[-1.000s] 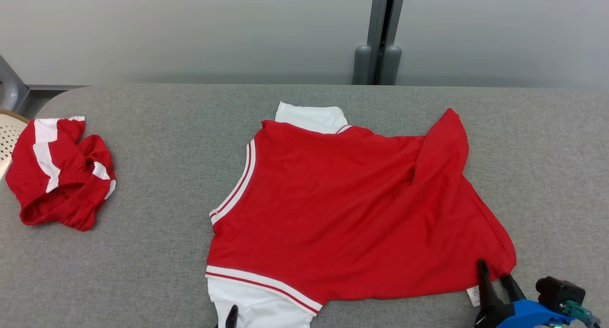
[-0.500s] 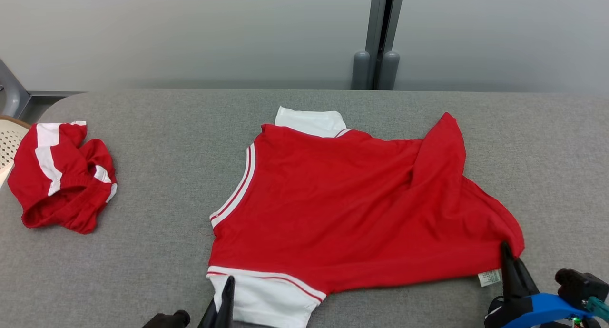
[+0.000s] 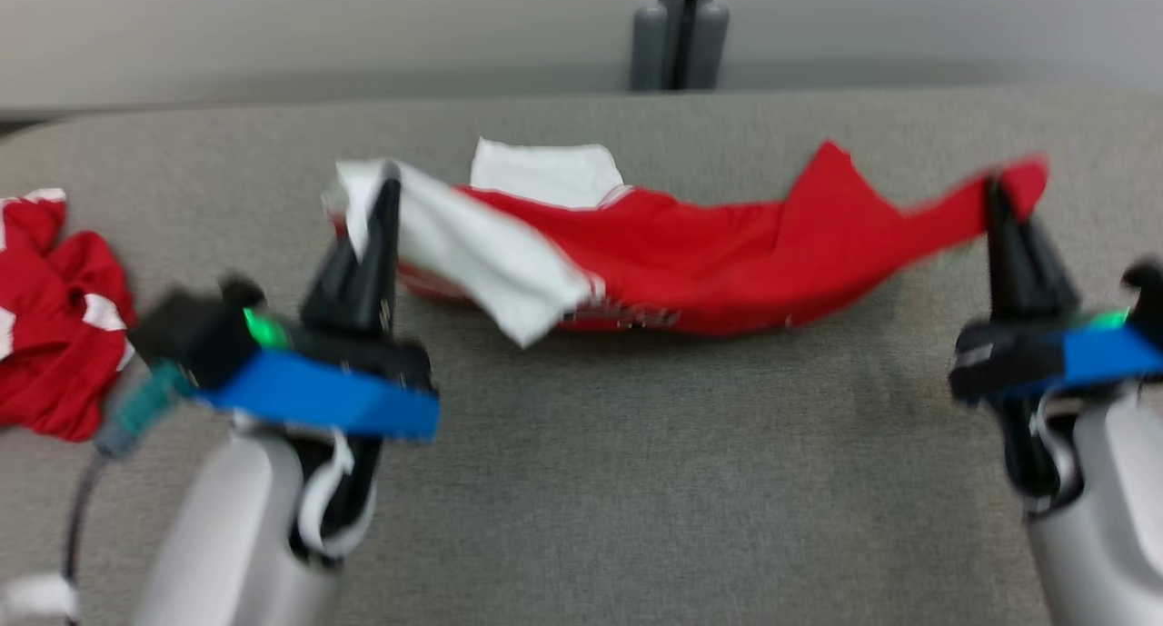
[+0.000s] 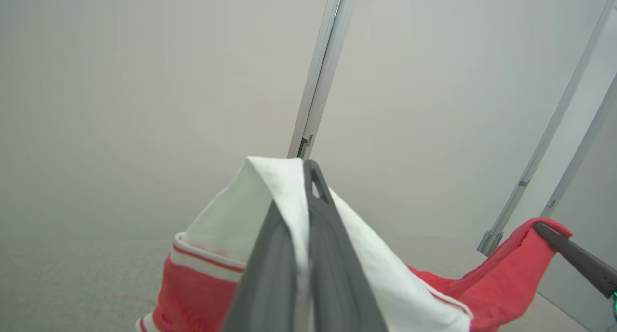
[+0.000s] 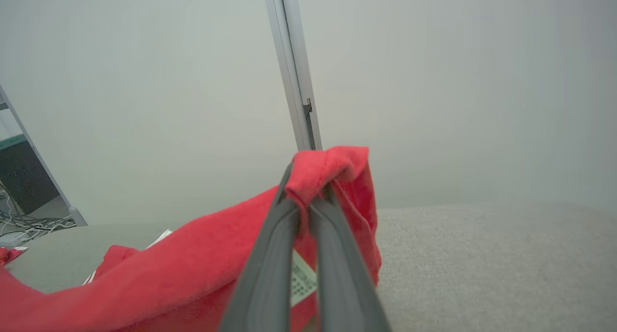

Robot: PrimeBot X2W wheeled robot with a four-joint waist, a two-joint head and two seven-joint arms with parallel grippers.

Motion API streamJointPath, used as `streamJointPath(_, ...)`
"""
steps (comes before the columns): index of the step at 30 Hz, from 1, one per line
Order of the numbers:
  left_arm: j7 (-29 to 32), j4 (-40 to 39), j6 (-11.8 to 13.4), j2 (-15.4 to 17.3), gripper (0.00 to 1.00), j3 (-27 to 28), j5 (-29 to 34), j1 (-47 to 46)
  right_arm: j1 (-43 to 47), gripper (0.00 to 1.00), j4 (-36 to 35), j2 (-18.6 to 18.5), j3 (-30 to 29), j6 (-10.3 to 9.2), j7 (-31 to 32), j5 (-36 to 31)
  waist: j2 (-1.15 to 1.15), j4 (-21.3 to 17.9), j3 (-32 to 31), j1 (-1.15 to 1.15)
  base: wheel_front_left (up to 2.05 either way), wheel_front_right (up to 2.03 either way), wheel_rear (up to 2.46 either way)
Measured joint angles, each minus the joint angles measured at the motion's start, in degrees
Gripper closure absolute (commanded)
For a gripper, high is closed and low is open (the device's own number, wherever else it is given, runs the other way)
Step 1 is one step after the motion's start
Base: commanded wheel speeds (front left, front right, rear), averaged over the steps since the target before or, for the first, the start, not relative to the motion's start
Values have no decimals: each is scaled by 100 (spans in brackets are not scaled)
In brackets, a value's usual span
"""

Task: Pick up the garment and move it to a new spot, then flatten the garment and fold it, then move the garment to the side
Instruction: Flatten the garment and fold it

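Grey tabletop [image 3: 636, 499] lies bare along the near edge. Over it, the left claw [image 3: 389, 190] is pinched tight on a white corner of the garment [image 3: 709, 253], and the right claw [image 3: 995, 194] is pinched tight on a red corner, with a white label [image 5: 301, 279] just below the grip. Between them the garment hangs lifted at both ends and sags to the tabletop mid-span. Farther left lies a second garment [image 3: 54, 335], red and white, crumpled. Beyond stands a pale wall with a grey post [image 3: 679, 31].

Grey fabric-covered table [image 3: 636, 481] before a pale grey panel wall [image 3: 273, 26]. Between two panels, a vertical metal post [image 3: 680, 8] with two rounded grey feet [image 3: 647, 58]. Loose cables [image 5: 21, 226] on the floor past the table edge. Soft, even light.
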Motion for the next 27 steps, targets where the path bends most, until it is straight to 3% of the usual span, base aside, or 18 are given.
streamJointPath(8,274,808,-20,185,100,170,-495,-3299,-2903,100,1147,-444,177,-1,464,102,0,-150,917,1,0,0,0)
streamJointPath(16,137,2323,-47,299,100,-104,-704,-6362,-5822,100,2582,-478,114,-1,827,379,0,-142,1753,2,0,0,0)
streamJointPath(22,-187,3395,-48,380,100,-322,-870,-7896,-7245,100,3342,-508,46,-1,722,448,0,-154,2099,1,0,0,0)
streamJointPath(27,-446,3809,-49,357,100,-781,-1047,-8496,-7699,100,3661,-438,399,0,544,522,0,-218,2174,0,0,0,0)
